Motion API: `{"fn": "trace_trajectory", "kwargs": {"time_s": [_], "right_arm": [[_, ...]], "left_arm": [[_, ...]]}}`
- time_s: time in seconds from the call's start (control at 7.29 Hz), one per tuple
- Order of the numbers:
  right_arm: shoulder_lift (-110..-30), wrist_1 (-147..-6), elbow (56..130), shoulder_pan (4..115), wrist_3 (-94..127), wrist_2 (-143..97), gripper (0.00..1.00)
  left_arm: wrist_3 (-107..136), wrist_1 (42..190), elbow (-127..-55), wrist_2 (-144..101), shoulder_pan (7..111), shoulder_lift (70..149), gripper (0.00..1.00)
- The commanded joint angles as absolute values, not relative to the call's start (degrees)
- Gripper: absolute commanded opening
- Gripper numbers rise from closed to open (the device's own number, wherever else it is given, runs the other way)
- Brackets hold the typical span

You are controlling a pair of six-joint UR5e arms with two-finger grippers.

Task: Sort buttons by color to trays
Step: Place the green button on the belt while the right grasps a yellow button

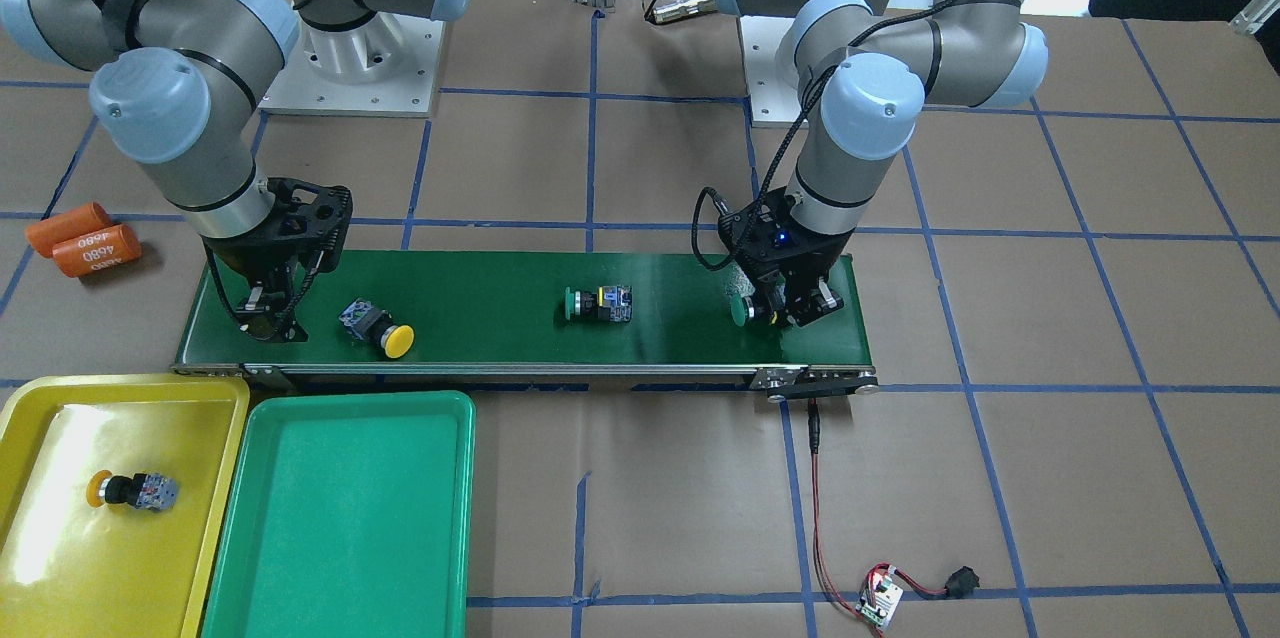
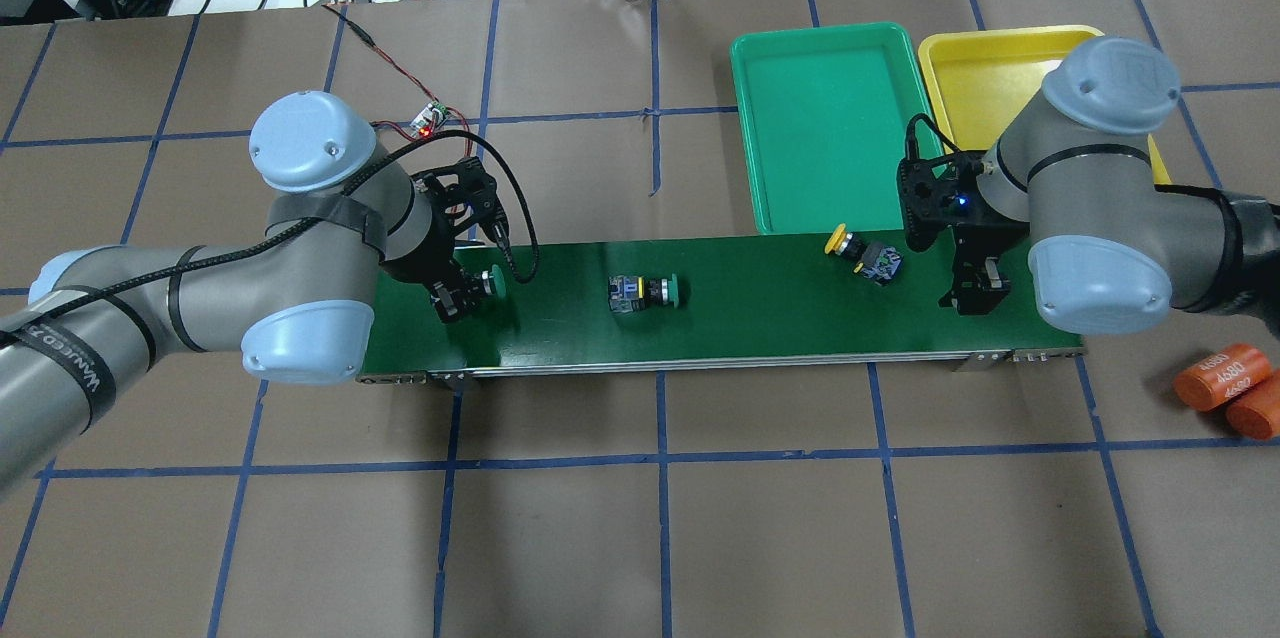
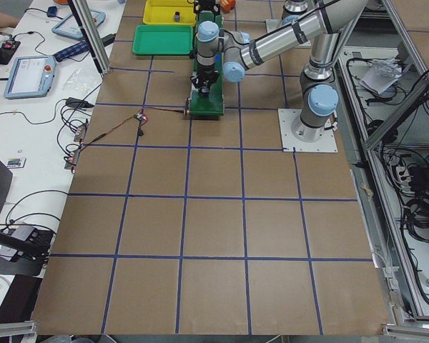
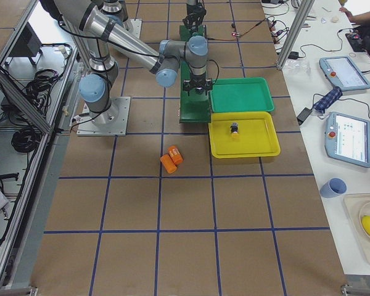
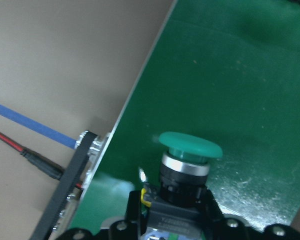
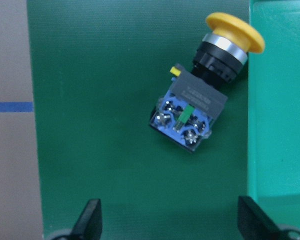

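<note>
My left gripper (image 1: 770,310) is opening at a green-capped button (image 5: 190,146) at the belt's end, low over the belt; it also shows in the overhead view (image 2: 490,283). A second green button (image 1: 598,303) lies on its side mid-belt. A yellow-capped button (image 6: 205,85) lies on the belt just ahead of my right gripper (image 6: 172,222), which is open and empty above the belt (image 2: 975,293). Another yellow button (image 1: 135,490) lies in the yellow tray (image 1: 40,398). The green tray (image 1: 350,518) beside it holds nothing.
The long dark-green conveyor belt (image 1: 520,268) lies across the table. Two orange cylinders (image 1: 85,240) lie beyond the belt's end by my right arm. A small circuit board (image 1: 880,600) with red wire lies near the belt's other end.
</note>
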State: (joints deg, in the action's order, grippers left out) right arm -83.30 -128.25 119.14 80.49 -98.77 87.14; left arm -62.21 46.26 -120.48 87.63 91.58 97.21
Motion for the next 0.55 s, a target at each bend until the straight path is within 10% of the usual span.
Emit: {"fn": "trace_trajectory", "kwargs": {"time_s": [0.0,0.41], "right_arm": [[-82.97,-128.41,119.09,81.03,-98.17,87.54,0.96],[-81.65,-128.58,118.83,81.21,-95.81,87.36,0.96]], "left_arm": [[-60.65,42.27,-122.62,87.36,90.97,94.06,1.00],[-42.83,59.73,-103.88,83.68,90.53,95.72,1.00]]}}
